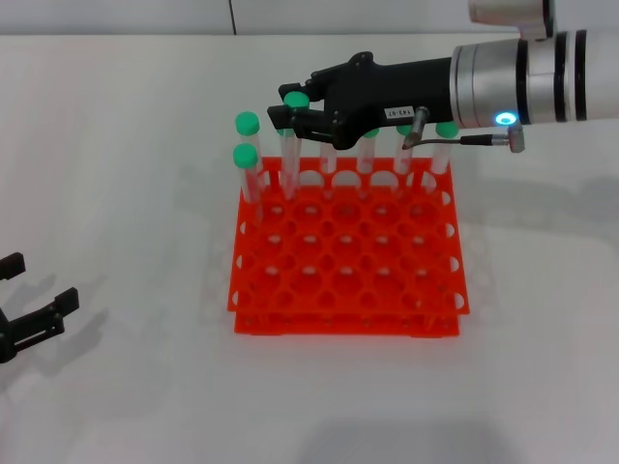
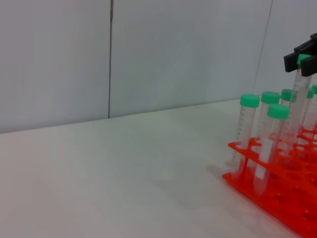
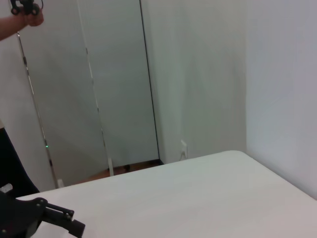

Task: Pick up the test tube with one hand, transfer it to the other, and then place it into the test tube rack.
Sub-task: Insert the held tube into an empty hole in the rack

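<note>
The right arm's black two-finger gripper with a small white printed label (image 1: 290, 114) reaches over the far row of the bright orange square plastic rack (image 1: 345, 253), fingers pinched on a slim clear test tube with a round green cap (image 1: 293, 135) near that row's left end; whether the tube's tip sits in a hole is hidden. Seven other green-capped tubes (image 1: 246, 157) stand along the rack's far and left edges, some covered by the arm. The left wrist view shows the gripped tube standing taller than its neighbours. The left arm's unlabelled black gripper (image 1: 24, 309), well left of the rack, is spread open and cut off by the frame.
</note>
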You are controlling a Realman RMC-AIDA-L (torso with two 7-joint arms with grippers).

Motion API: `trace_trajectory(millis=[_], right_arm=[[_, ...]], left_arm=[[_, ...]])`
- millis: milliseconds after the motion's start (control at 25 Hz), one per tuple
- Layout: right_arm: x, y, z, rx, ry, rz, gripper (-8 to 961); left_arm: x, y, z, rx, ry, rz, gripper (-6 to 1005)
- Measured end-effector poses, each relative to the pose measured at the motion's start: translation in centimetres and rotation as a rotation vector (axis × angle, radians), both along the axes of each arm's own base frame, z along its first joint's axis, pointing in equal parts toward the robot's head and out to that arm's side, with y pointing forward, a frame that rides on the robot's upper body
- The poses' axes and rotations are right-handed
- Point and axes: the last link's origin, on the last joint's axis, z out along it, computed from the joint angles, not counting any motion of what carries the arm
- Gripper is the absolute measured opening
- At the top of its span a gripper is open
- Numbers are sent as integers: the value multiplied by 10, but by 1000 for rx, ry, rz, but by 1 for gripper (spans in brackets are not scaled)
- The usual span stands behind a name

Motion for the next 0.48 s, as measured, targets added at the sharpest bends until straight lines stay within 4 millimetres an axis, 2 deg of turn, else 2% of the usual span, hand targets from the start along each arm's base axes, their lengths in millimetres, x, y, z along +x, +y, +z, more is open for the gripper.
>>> trace_trajectory(millis=[480], right_arm=[[-5, -4, -11, 6, -61, 45, 258]], left_arm=[[2, 5, 0, 0, 2, -10, 893]])
